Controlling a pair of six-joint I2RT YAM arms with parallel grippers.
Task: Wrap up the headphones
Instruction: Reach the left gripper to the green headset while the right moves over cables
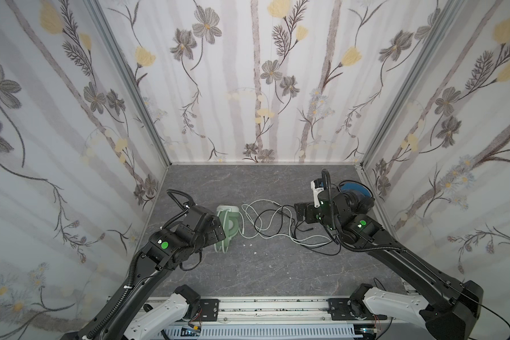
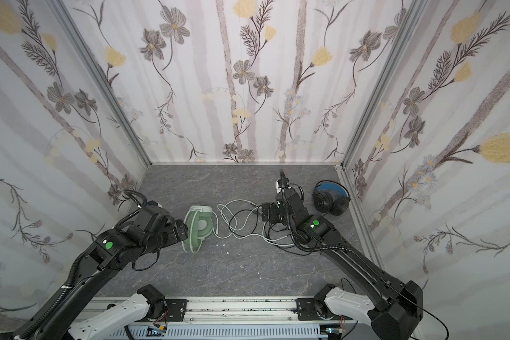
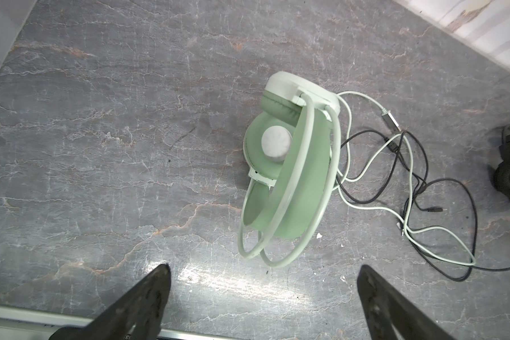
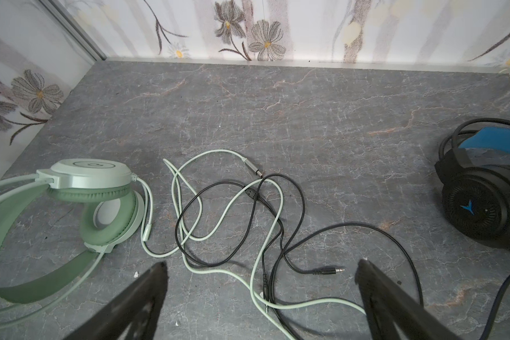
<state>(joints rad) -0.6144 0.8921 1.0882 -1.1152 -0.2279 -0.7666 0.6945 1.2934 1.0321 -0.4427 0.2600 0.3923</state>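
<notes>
on the grey marbled tabletop (image 4: 306,103), the left gripper (image 3: 264,268) is held with its jaws spread wide and empty. it is placed just at 9 o'clock of the pale mint-green over-ear headset (image 2: 199,228), which is laid on its side left of centre. the right gripper (image 4: 262,262) is likewise spread, with nothing pinched, above the tangle at the middle. there the whitish cable (image 4: 218,150) and the thin black cable (image 4: 357,224) are looped across each other. farthest, at 2 o'clock, the black headset with blue inner headband (image 2: 331,195) is seen by the right wall.
</notes>
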